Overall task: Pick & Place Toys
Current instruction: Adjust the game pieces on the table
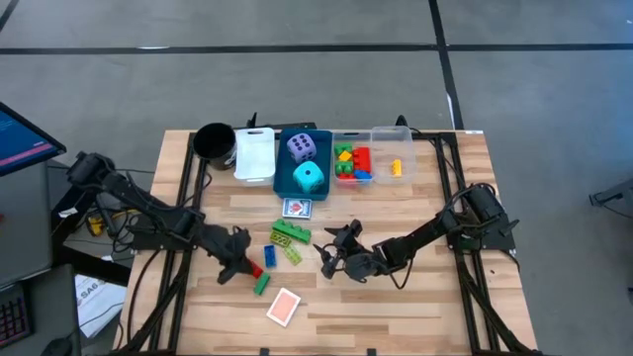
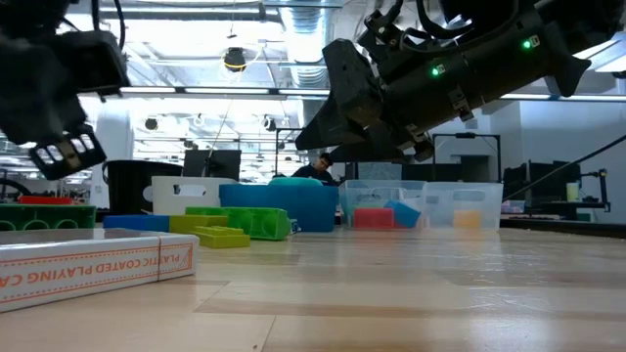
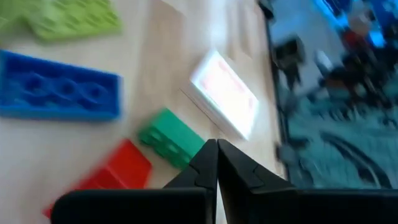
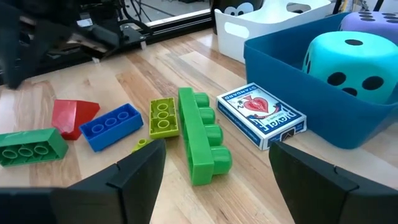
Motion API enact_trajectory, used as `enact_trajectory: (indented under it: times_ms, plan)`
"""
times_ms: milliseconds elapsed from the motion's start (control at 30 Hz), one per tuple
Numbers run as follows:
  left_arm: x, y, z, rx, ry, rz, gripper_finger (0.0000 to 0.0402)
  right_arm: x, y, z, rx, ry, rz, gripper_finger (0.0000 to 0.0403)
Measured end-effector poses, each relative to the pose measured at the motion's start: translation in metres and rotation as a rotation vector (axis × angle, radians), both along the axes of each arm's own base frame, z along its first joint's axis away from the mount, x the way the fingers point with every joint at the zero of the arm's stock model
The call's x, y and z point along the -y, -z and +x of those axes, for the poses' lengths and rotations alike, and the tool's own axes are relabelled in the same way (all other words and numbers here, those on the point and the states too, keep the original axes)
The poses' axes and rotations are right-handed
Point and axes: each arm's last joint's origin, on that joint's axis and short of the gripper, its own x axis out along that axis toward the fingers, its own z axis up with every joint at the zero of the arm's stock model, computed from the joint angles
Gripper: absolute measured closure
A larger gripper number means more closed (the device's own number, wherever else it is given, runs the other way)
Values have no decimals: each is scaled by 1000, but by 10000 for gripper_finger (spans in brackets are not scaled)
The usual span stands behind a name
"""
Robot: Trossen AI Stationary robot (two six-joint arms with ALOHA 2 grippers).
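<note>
You are hovering the right gripper (image 1: pixel 334 247), fingers apart, beside the long green brick (image 4: pixel 200 136); the left gripper (image 1: pixel 240 259), fingers together, is sitting near the red brick (image 1: pixel 255 270).

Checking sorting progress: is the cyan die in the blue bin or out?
In. The cyan die sits inside the blue bin, beside the purple die.

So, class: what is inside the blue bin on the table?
The blue bin holds two soft dice: a purple die toward the far edge and a cyan die in front of it. Anything beneath the dice is covered.
</note>
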Motion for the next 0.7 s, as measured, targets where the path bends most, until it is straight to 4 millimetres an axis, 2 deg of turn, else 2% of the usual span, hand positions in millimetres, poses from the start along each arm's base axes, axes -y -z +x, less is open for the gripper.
enact_trajectory:
  times_ms: [233,400,700]
  plan:
    - [11,9,-15,-136,145,16,402,0,0,0,-10,-7,-17,121]
    - [8,18,-22,-241,88,79,402,2,0,1,-12,-2,-20,121]
    - [7,20,-21,-226,28,128,401,2,0,1,-32,-14,-52,121]
